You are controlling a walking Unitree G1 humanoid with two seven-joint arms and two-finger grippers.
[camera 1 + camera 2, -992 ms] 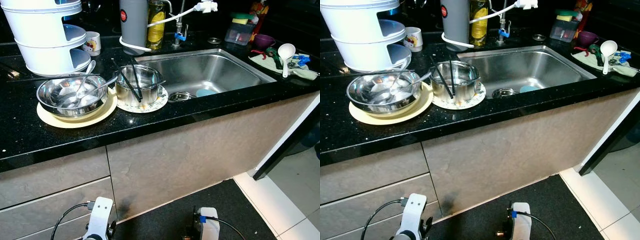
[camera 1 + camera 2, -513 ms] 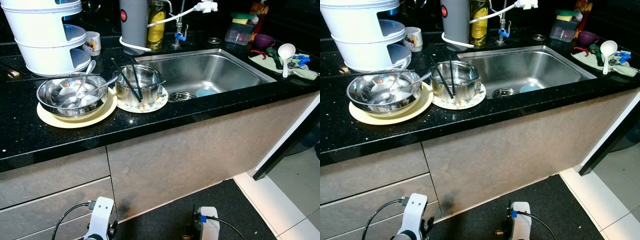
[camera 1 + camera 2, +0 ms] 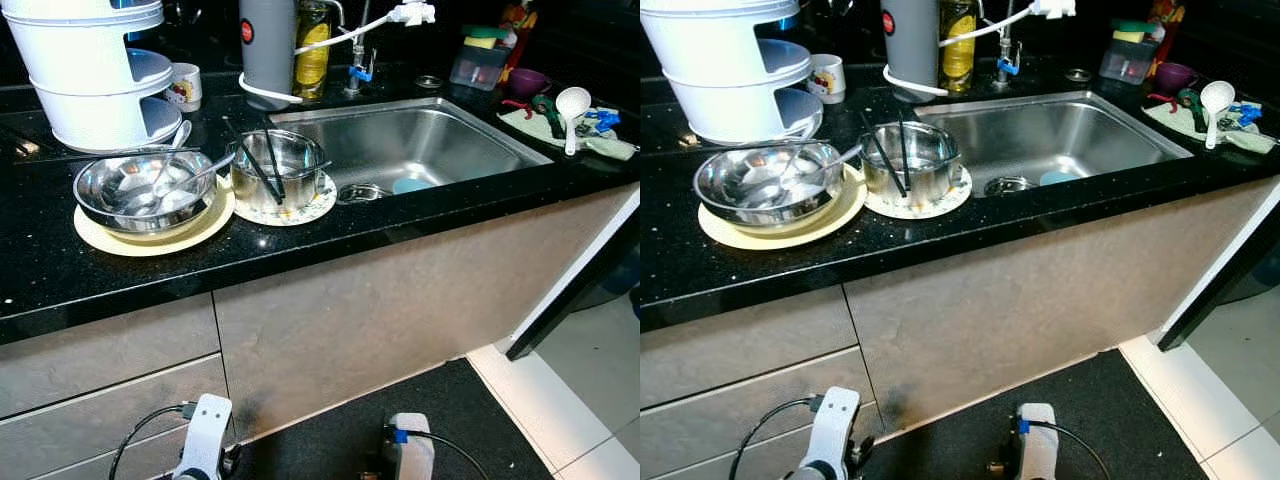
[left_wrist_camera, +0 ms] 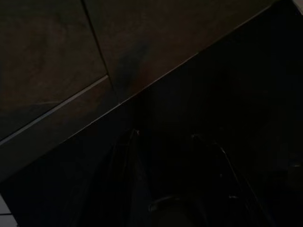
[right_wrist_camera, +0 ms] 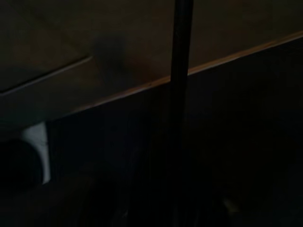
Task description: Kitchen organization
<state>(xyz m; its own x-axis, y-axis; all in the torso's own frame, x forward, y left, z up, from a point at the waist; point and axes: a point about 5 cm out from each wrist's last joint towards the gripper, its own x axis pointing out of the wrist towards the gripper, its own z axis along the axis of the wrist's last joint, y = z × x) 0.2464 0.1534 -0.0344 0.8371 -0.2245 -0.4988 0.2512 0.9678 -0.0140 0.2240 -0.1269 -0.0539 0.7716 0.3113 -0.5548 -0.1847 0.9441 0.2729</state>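
A steel bowl (image 3: 145, 190) holding spoons sits on a cream plate (image 3: 100, 238) on the black counter (image 3: 60, 280). To its right stands a small steel pot (image 3: 290, 165) on a patterned plate (image 3: 312, 207), with black chopsticks (image 3: 255, 160) leaning in it. Right of that lies the steel sink (image 3: 440, 135), with a light blue item (image 3: 410, 185) by the drain (image 3: 362, 192). My left arm (image 3: 203, 445) and right arm (image 3: 408, 458) hang idle below the counter, in front of the cabinet. Both wrist views are very dark and show cabinet panels and dark floor.
At the counter's back are a white stacked container (image 3: 95, 70), a mug (image 3: 185, 85), a grey jug (image 3: 265, 45), an oil bottle (image 3: 312, 50) and the faucet (image 3: 355, 60). A white ladle (image 3: 572, 105) lies on a cloth (image 3: 535, 122) at the right. A dark mat (image 3: 330, 440) covers the floor.
Both wrists have shifted slightly at the bottom of the picture. The things on the counter stand as before.
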